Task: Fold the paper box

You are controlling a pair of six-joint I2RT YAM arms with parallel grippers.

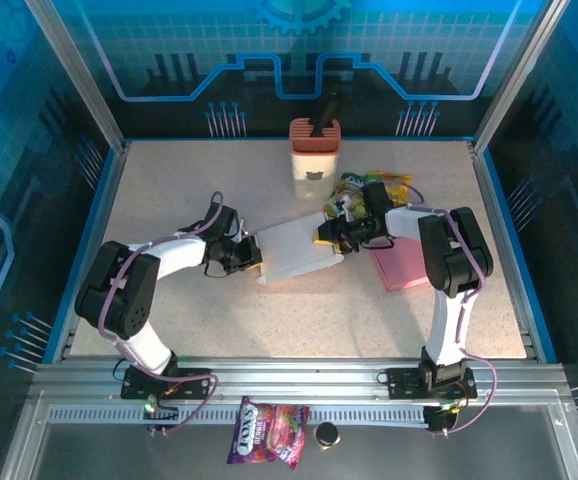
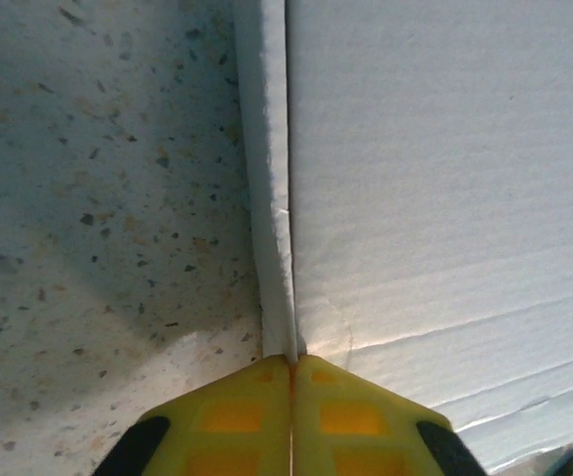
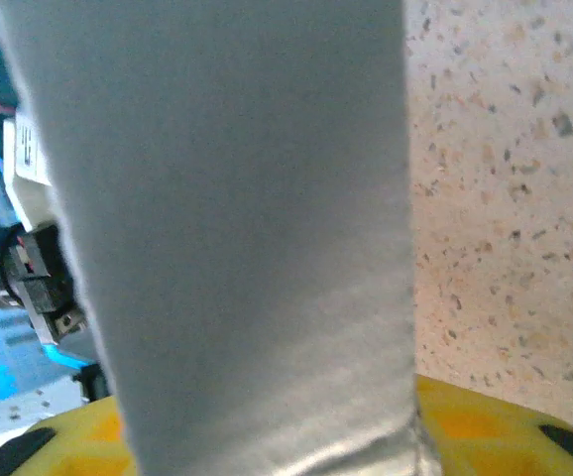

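Observation:
The white paper box (image 1: pixel 297 250) lies partly folded at the middle of the speckled table. My left gripper (image 1: pixel 252 252) is at its left edge. In the left wrist view the yellow fingers (image 2: pixel 232 416) are pressed together, and the box's thin upright wall (image 2: pixel 272 218) runs into their tips. My right gripper (image 1: pixel 337 232) is at the box's right edge. In the right wrist view a broad grey-white panel of the box (image 3: pixel 247 238) fills the gap between the yellow fingers (image 3: pixel 505 431), which stand apart. The panel hides whether they press on it.
A pink holder (image 1: pixel 314 150) with a dark tool stands at the back centre. Snack packets (image 1: pixel 374 190) lie behind the right gripper. A pink pad (image 1: pixel 404 262) lies under the right arm. A candy bag (image 1: pixel 269 432) and a small black cap (image 1: pixel 326 434) rest on the front rail.

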